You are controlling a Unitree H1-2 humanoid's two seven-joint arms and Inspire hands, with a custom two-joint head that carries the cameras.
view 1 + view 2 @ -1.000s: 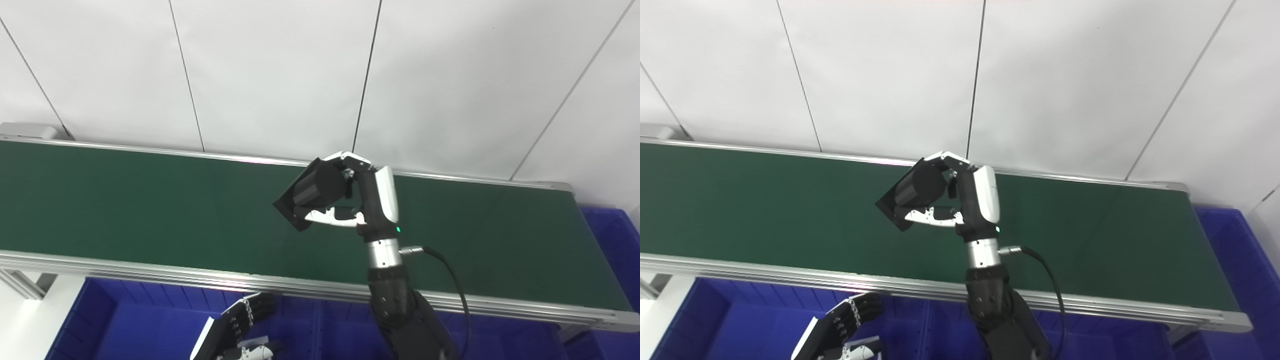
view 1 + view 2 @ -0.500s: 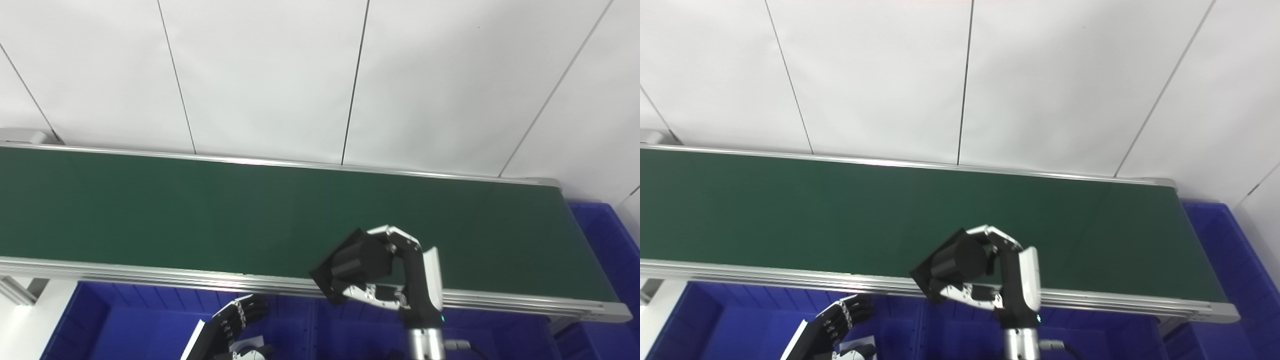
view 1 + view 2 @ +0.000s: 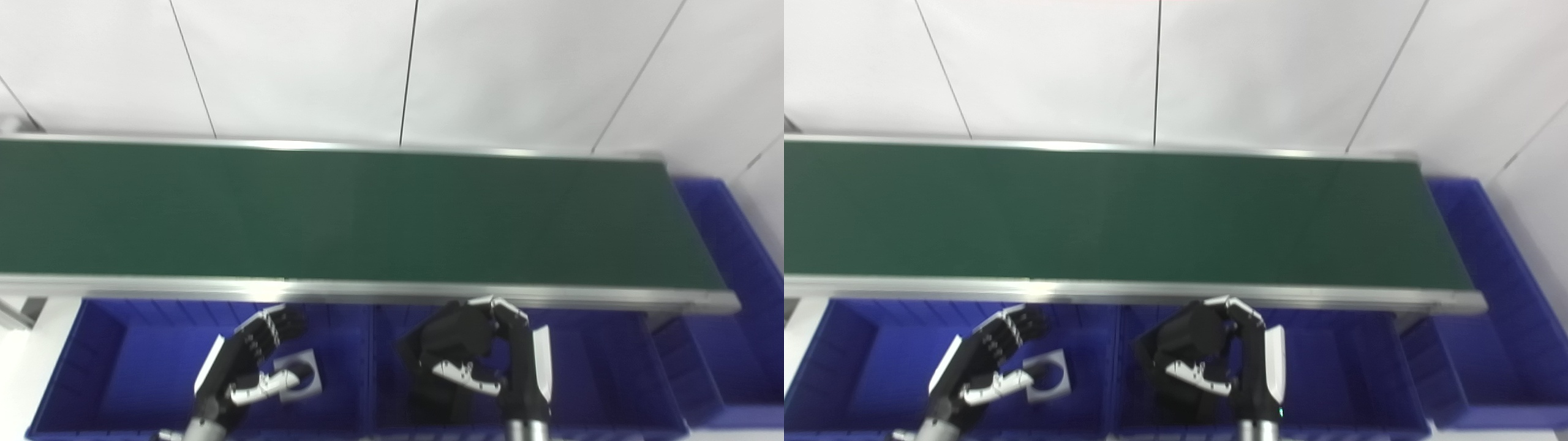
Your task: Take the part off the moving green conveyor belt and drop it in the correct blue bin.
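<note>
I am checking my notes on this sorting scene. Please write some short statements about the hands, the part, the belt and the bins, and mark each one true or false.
1. The right hand holds the black part. True.
2. The black part lies on the green conveyor belt. False: it is in the right hand, above the middle blue bin; no part shows on the belt.
3. The left hand holds the grey part. False: the hand is open above the left blue bin, and the grey part lies in that bin.
4. The grey part has a round hole. True.
5. Both hands are on the near side of the belt, over bins. True.
</note>
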